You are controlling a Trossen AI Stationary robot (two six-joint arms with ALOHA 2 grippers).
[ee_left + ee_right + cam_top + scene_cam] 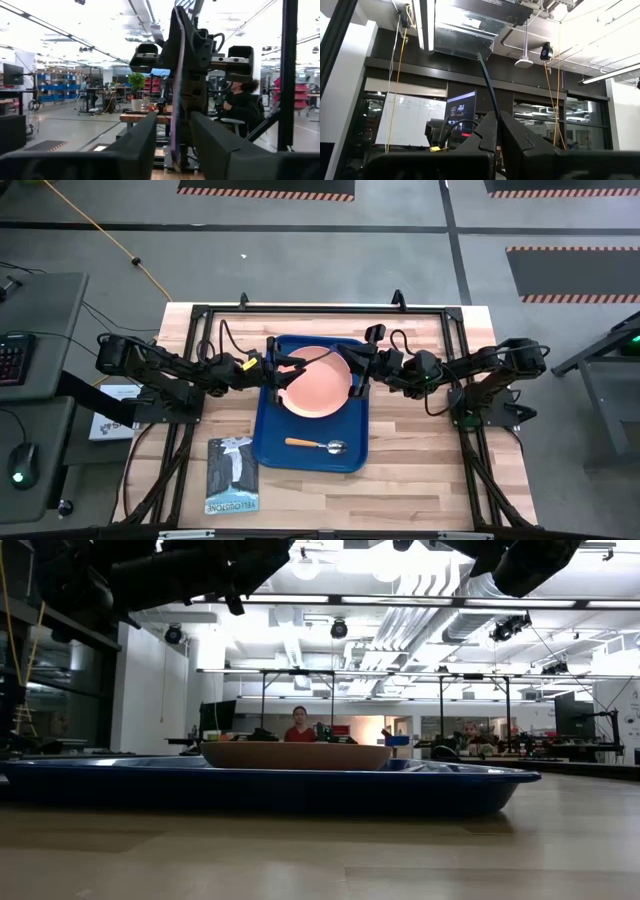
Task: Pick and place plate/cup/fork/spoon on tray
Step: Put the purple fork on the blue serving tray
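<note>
The blue tray [270, 442] lies mid-table, also seen edge-on in the low view [470, 788]. The salmon-pink plate [315, 385] rests flat on its far half and shows in the low view [295, 755]. The orange-handled spoon [315, 444] lies on its near half. My right gripper [358, 372] hovers over the tray's right rim, shut on the thin blue fork [487, 85]. My left gripper [283, 370] hovers over the tray's left rim, open and empty [172, 127], facing the right one. The fork also shows ahead in the left wrist view [176, 90]. No cup is in view. My right gripper pinches the fork between its two fingers by its upper part. The fork runs on beyond the fingertips and slants upward, its tined end [479, 55] on top. It is lifted clear of the tray and the plate.
A grey-blue booklet [232, 475] lies on the wood near the table's front left, beside the tray. A dark frame [320, 310] runs round the table's edges. People sit in the room behind the table [298, 725].
</note>
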